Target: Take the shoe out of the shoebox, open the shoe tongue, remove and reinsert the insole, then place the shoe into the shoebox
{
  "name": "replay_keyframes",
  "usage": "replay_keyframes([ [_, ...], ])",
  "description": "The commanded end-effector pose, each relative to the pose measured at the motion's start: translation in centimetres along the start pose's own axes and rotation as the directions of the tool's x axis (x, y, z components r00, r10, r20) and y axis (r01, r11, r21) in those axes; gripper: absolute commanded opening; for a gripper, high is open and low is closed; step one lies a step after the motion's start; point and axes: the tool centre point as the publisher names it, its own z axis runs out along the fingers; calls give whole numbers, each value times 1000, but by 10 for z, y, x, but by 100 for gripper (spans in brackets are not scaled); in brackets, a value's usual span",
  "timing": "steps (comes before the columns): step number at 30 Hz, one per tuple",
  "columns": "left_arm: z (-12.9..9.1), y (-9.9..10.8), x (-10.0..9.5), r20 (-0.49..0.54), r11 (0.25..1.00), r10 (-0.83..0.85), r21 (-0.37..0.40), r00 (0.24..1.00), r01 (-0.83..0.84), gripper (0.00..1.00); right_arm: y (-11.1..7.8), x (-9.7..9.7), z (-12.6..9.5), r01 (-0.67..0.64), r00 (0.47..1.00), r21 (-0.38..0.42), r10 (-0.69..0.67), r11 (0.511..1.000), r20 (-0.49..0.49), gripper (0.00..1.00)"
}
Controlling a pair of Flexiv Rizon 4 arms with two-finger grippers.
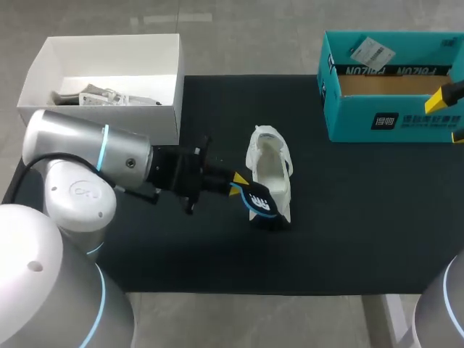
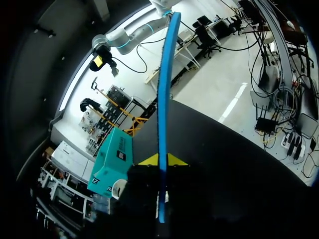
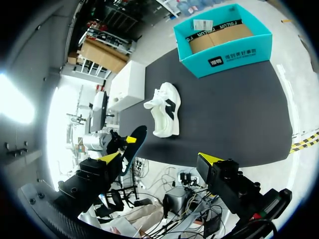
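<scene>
Head view: the shoe (image 1: 270,168) lies at the centre of the worktop (image 1: 362,217), outside the shoebox (image 1: 391,109), which stands at its 2 o'clock; I judge the take-out step done. At the shoe's 7 o'clock, my left gripper (image 1: 238,184) pinches the insole (image 1: 259,200), so I judge removal complete. Left wrist view: the insole stands edge-on, clamped between both fingertips (image 2: 175,161). Right wrist view: my right gripper (image 3: 160,158) is spread wide and empty, with the shoe ahead and the shoebox beyond. Tongue position: cannot tell. Outstanding: reinserting the insole, boxing the shoe.
</scene>
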Motion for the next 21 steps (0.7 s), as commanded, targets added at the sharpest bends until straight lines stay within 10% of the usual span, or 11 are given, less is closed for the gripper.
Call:
replay_keyframes([
  [1, 0, -1, 0, -1, 1000, 0, -2, 1000, 0, 0, 2, 0, 0, -2, 1000, 3, 2, 1000, 2, 100],
  [8, 5, -17, 1, 20, 977, -37, 210, 999, 32, 0, 2, 0, 0, -2, 1000, 3, 2, 1000, 2, 100],
  [21, 42, -15, -22, 59, 968, 21, 249, 998, -35, 0, 2, 0, 0, -2, 1000, 3, 2, 1000, 2, 100],
])
